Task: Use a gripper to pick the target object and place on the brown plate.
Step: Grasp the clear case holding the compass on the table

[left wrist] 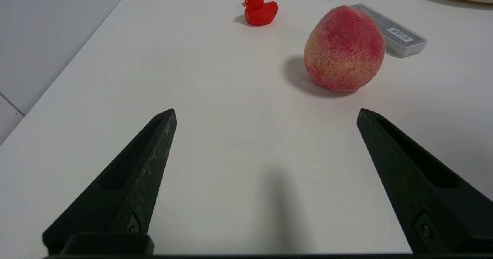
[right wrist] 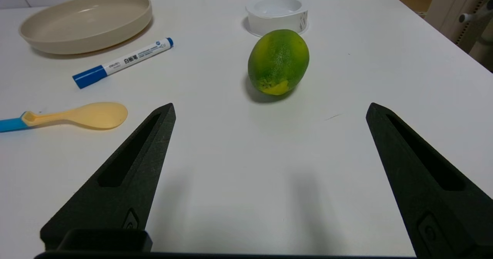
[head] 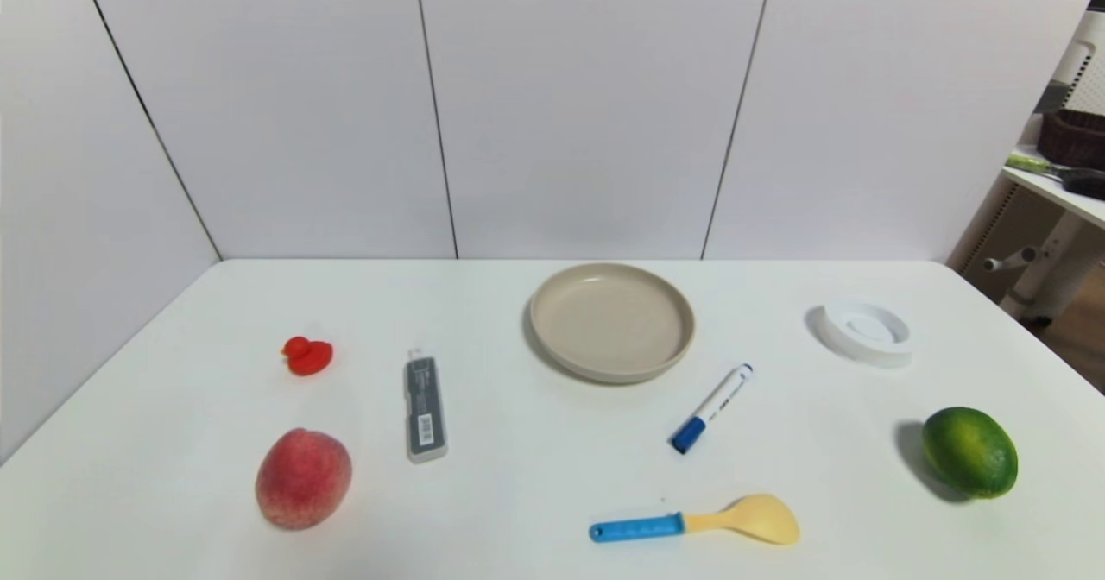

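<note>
The slim grey case (head: 426, 408) with a white barcode label lies flat on the white table, left of centre; in the left wrist view it (left wrist: 396, 35) shows partly behind the peach. The beige-tan plate (head: 612, 321) sits empty at the table's middle back, also in the right wrist view (right wrist: 86, 22). My left gripper (left wrist: 266, 112) is open and empty over bare table near the front left, short of the peach. My right gripper (right wrist: 270, 106) is open and empty over bare table near the front right, short of the lime. Neither gripper shows in the head view.
A peach (head: 303, 477) and red toy duck (head: 307, 356) lie left of the case. A blue-capped white marker (head: 711, 407), a yellow spoon with blue handle (head: 699, 522), a white ring dish (head: 866, 331) and a green lime (head: 969, 451) lie to the right.
</note>
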Controlling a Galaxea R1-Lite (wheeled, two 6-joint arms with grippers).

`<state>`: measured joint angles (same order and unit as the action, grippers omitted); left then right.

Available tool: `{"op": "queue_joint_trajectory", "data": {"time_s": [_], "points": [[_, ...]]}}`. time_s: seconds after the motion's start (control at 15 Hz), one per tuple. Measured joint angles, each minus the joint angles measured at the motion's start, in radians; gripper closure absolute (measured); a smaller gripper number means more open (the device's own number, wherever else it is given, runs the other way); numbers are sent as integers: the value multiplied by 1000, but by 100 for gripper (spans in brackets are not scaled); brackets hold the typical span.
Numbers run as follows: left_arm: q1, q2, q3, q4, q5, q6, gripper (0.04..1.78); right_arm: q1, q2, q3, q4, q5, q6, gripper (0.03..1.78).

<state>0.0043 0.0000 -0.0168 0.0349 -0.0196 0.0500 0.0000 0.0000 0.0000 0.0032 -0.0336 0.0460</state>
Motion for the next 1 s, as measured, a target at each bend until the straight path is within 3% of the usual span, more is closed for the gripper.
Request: {"op": "queue_joint_trajectory", "data": {"time_s": [0.67,1.0], "points": [[0,15,-12,0,5,-17,13,0,0,0,0,0,0,10],[-19,204,-233,9,-6,56,13,0,0,0,0,0,0,10]]}}
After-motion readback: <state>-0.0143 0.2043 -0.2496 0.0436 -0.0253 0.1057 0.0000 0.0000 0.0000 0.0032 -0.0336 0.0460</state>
